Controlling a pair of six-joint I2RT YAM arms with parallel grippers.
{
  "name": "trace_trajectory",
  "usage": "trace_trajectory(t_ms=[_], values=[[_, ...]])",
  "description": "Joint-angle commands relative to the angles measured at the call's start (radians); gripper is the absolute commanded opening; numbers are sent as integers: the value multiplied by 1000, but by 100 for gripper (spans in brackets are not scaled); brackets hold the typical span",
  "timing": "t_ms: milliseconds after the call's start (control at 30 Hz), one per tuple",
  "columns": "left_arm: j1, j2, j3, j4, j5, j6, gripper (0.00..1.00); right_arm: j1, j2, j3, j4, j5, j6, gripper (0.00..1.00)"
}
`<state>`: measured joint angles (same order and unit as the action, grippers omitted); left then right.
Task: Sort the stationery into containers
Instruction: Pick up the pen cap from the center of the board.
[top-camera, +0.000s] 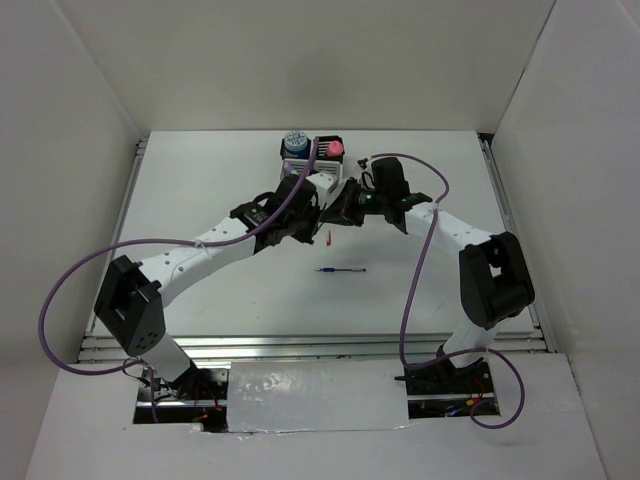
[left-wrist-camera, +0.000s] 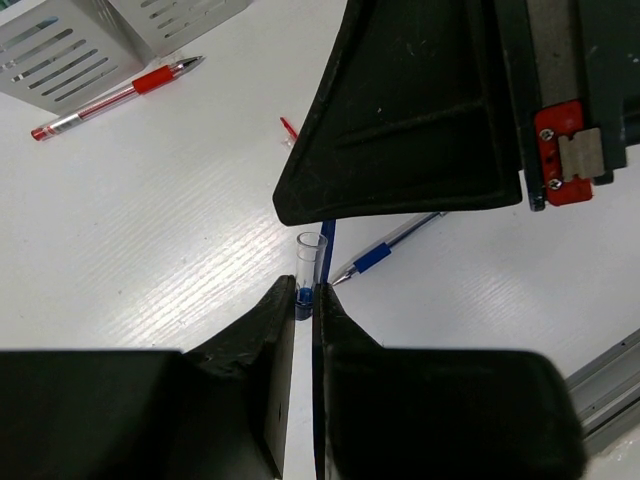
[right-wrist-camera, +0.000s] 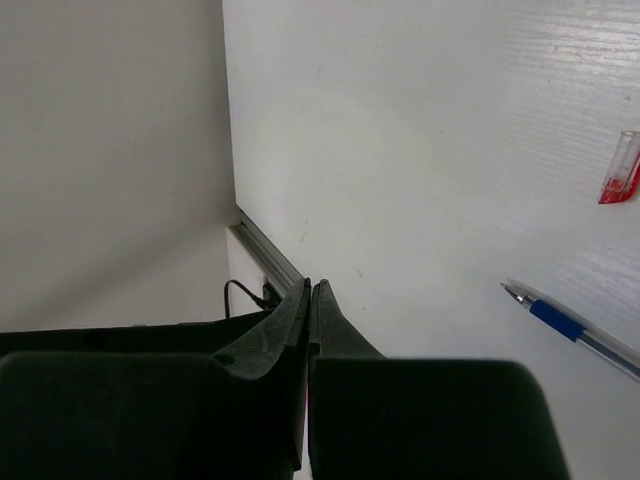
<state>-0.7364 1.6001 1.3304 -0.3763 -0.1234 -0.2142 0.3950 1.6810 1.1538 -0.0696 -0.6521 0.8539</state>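
Observation:
The containers (top-camera: 312, 155) stand at the back centre, with a blue roll (top-camera: 294, 142) and a pink-capped tube (top-camera: 336, 148) in them. My left gripper (left-wrist-camera: 305, 290) is shut on a clear pen cap with a blue tip (left-wrist-camera: 309, 262), held above the table. Below it lies a blue pen (left-wrist-camera: 385, 250), also seen in the top view (top-camera: 340, 270). A red pen (left-wrist-camera: 115, 98) lies beside the white cups (left-wrist-camera: 60, 50). A red cap (left-wrist-camera: 288, 130) lies loose. My right gripper (right-wrist-camera: 311, 285) is shut with nothing between its fingers, close beside the left gripper (top-camera: 312, 212).
The right gripper's black body (left-wrist-camera: 420, 110) hangs close over the left gripper's fingertips. The blue pen (right-wrist-camera: 570, 335) and red cap (right-wrist-camera: 620, 170) show at the right edge of the right wrist view. An aluminium rail (right-wrist-camera: 270, 255) edges the table.

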Motion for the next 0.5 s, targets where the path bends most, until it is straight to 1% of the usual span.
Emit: trace_trajectory(t_ms=[0, 33, 67, 100, 167, 200, 233, 267, 367, 433, 467], values=[[-4, 6, 41, 14, 1, -16, 0, 10, -6, 40, 4, 8, -6, 0], [-4, 4, 44, 13, 4, -17, 5, 10, -6, 40, 4, 9, -6, 0], [-4, 4, 44, 13, 10, -17, 13, 10, -9, 38, 7, 11, -10, 0], [-4, 0, 41, 13, 11, -16, 28, 8, -12, 37, 7, 9, -12, 0], [-1, -12, 33, 10, 31, -10, 42, 1, -17, 31, 16, 6, -22, 0], [-1, -17, 29, 10, 36, -10, 60, -2, -17, 29, 16, 6, -29, 0], [0, -26, 23, 10, 41, -7, 67, -7, -30, 24, 25, 5, -33, 0], [5, -40, 15, 13, 44, -2, 79, -16, -36, 18, 27, 5, -48, 0], [28, -63, 4, 7, 79, 7, 89, -45, -58, 6, 22, 3, -85, 0], [45, -86, -3, -3, 100, 10, 93, -59, -69, 3, 7, -4, -113, 0], [64, -97, -10, -7, 138, 16, 99, -73, -73, 3, 1, -10, -143, 0]])
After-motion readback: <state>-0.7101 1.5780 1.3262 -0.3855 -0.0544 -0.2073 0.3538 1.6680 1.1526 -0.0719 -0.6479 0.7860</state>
